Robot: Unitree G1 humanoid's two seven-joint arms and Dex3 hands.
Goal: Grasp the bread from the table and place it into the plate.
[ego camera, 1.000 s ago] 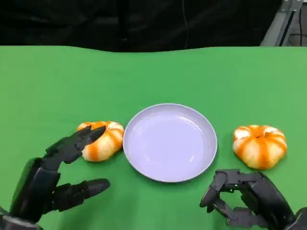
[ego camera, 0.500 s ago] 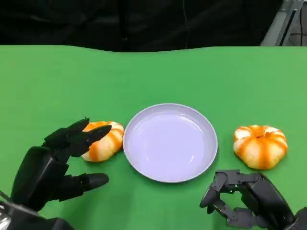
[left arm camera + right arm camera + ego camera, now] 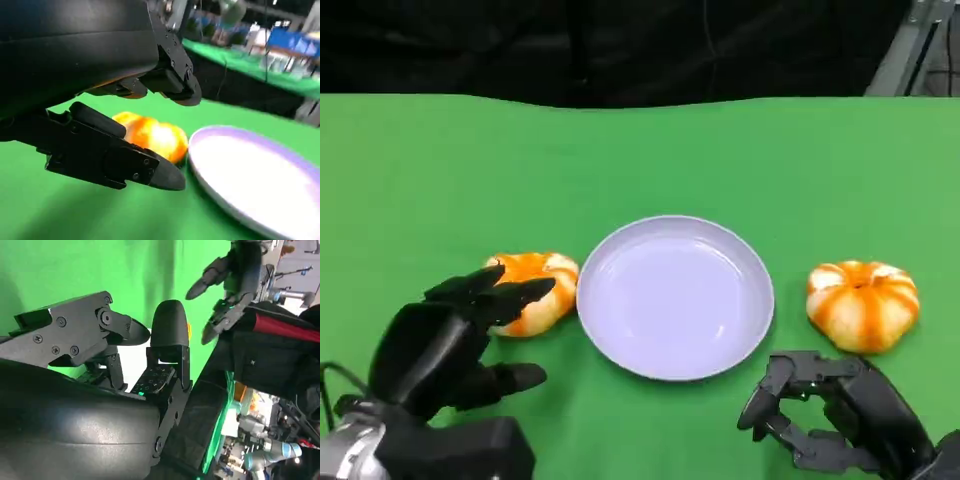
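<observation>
Nearest to me are my two hands, both low at the front edge. The left hand [image 3: 445,345] has its fingers spread apart and holds nothing, with the upper fingers [image 3: 510,292] reaching over the near side of the left bun [image 3: 532,290] and the thumb low on the cloth. I can't tell from the head view whether they're touching it yet; in the left wrist view the bun [image 3: 152,136] sits in the gap between finger and thumb. The right hand [image 3: 830,410] is curled in on nothing, parked near the plate's [image 3: 620,345] right front side.

The left bun lies just left of the plate, nearly touching the rim. A second bun [image 3: 862,304] sits to the plate's right, with a clear gap between.

My guess on handling: light, soft, squashy, with a glazed top that's maybe a bit slick. I'd wrap around the sides at its widest part, thumb against the near side, with gentle pressure so it doesn't dent.

Room-wise, the rim is right there, so I'd lift before moving across. Beyond the plate is lots of open green table [image 3: 640,160] back to the far edge.
</observation>
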